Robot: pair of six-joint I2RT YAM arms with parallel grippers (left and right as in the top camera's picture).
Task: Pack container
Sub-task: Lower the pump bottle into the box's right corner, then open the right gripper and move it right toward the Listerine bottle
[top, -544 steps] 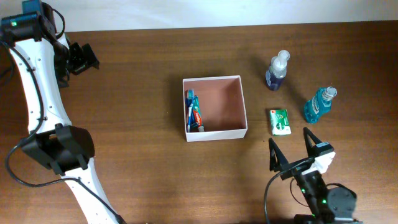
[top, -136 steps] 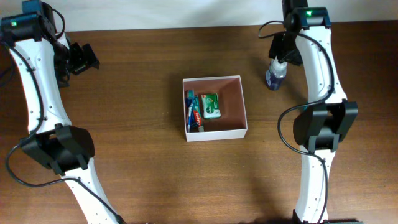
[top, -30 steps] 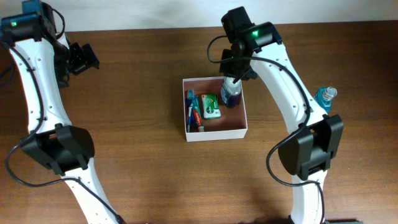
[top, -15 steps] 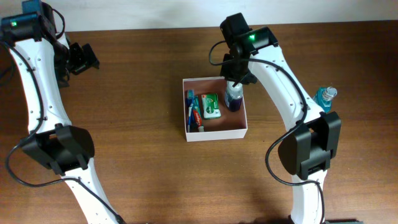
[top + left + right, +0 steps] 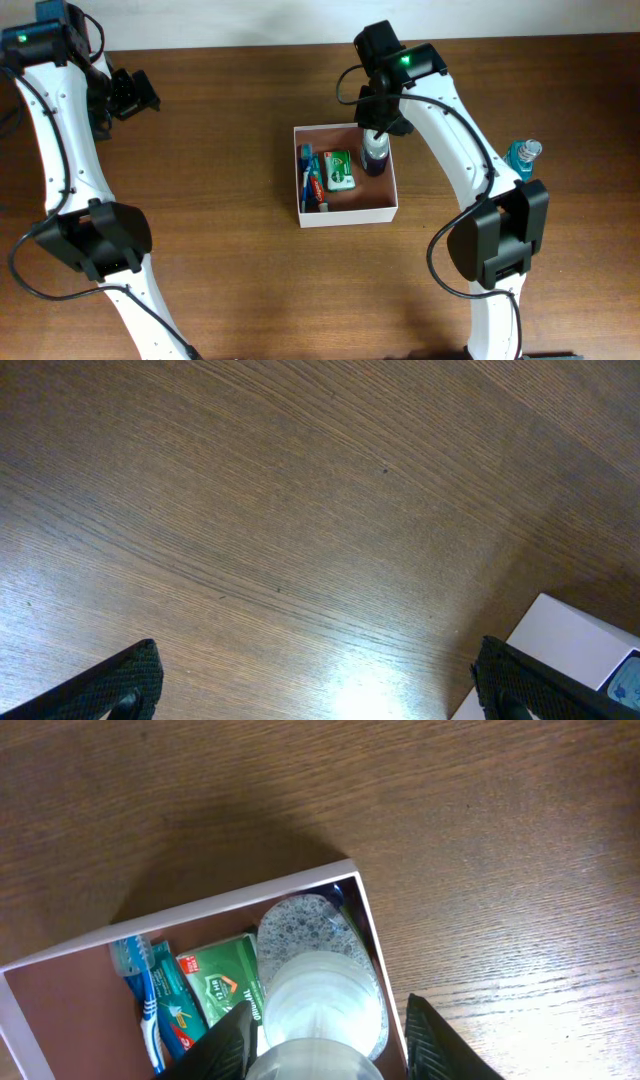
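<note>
The container (image 5: 350,215), a shallow white-walled box with a reddish-brown inside, sits mid-table. Inside it a clear spray bottle with dark blue liquid (image 5: 375,155) stands upright by the right wall. A green pack (image 5: 338,170) and a toothbrush with toothpaste (image 5: 310,178) lie to its left. My right gripper (image 5: 378,125) hangs straight over the bottle. In the right wrist view the right gripper (image 5: 333,1045) has its fingers spread either side of the bottle's top (image 5: 320,990), with a gap on the right. My left gripper (image 5: 135,95) stands wide open far to the left.
A teal mouthwash bottle (image 5: 520,158) stands on the table at the right, partly behind my right arm. In the left wrist view the left gripper (image 5: 320,690) is over bare wood, with a white corner of the container (image 5: 575,650) at the lower right.
The right gripper settled the spray bottle a little lower in the container and its fingers have spread apart from the bottle's top. The left arm has not moved.
</note>
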